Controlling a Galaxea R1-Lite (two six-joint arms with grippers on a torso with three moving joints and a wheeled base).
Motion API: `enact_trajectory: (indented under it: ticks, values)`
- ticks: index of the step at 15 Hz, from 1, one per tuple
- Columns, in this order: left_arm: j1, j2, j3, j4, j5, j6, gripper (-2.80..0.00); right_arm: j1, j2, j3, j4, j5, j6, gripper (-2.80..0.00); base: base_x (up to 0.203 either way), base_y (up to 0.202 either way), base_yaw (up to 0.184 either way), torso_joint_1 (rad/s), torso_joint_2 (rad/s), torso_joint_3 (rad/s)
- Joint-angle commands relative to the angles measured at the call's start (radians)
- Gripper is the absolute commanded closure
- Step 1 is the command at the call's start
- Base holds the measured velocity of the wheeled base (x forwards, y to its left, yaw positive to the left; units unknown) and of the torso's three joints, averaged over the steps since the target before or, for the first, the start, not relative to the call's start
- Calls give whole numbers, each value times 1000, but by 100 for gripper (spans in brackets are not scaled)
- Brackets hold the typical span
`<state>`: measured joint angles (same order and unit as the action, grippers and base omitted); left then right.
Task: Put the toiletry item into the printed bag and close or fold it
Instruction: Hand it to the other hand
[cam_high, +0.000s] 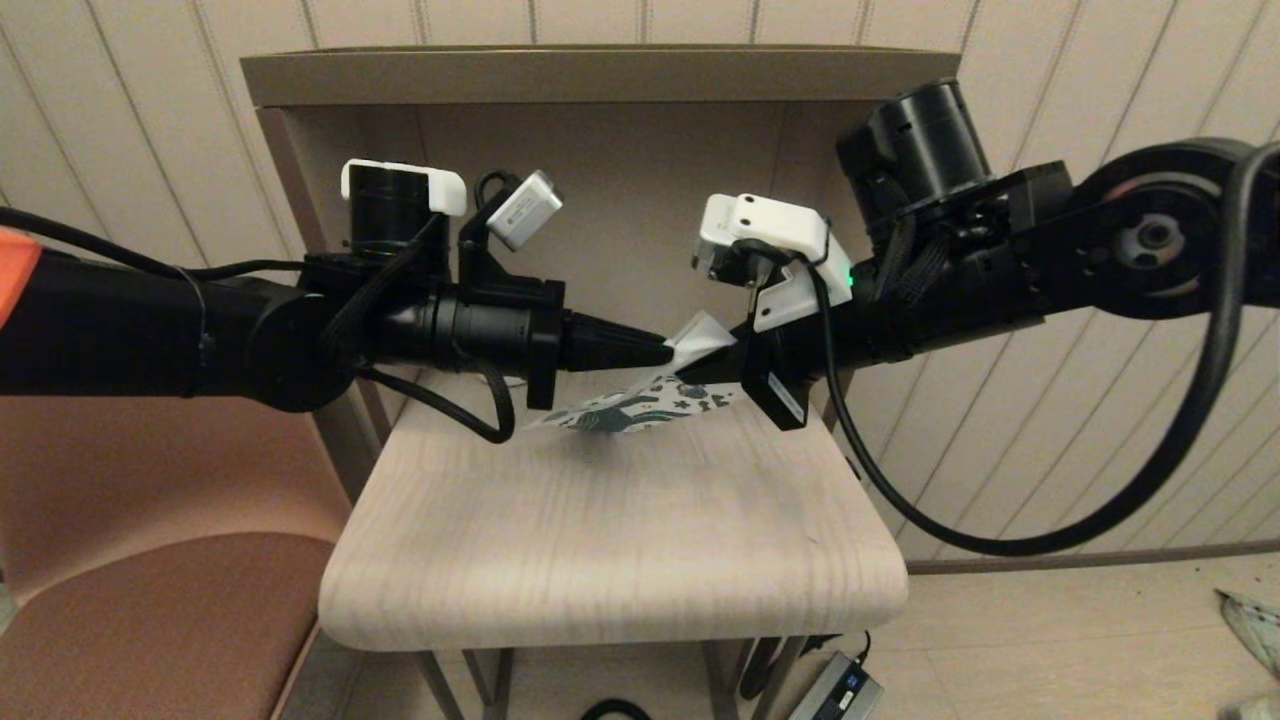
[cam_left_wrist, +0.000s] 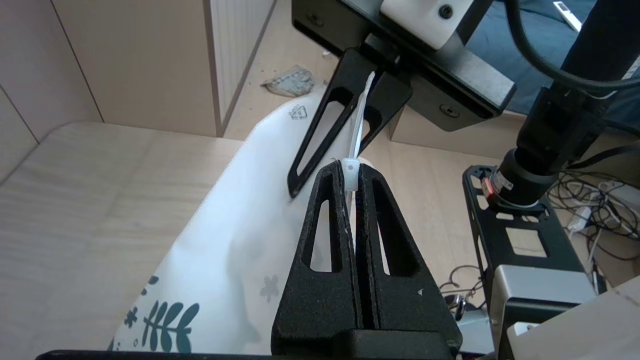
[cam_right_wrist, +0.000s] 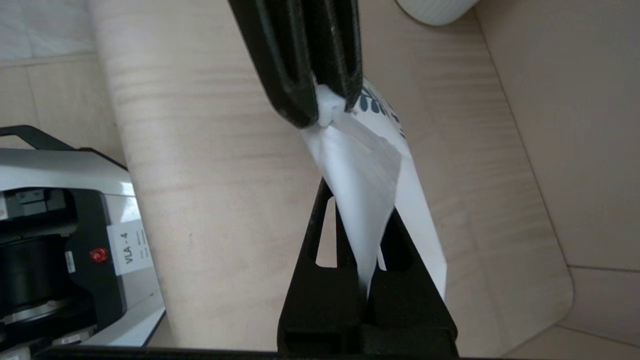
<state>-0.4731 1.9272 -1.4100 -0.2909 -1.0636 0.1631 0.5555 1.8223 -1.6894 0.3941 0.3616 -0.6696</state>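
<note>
The left gripper (cam_high: 668, 350) is shown clamped on the small white zip slider (cam_left_wrist: 351, 172) at the top edge of the printed bag (cam_high: 640, 405), while the right gripper (cam_high: 715, 365) is pinched shut on the same white edge just beside it (fingertips nearly meeting). The bag is held above the light wooden table (cam_high: 620, 540), its printed face tilted downward. The toiletry item cannot be made out.
</note>
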Motion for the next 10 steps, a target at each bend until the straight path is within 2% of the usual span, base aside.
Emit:
enact_trajectory:
  ticks: [1,3,4,10]
  values:
    - [-2,7,0,-1,-6,1,0,4,9,-6,5,-1,-4,-280,0,0,0,0,0,0]
    - [-2,6,0,-1,-6,1,0,7,13,-7,3,-8,-3,-280,0,0,0,0,0,0]
    - [-2,6,0,-1,-6,1,0,10,19,-6,-3,-7,-2,0,0,0,0,0,0,0]
    - [-2,8,0,-1,-6,5,0,17,3,-11,5,-9,-3,0,0,0,0,0,0,0]
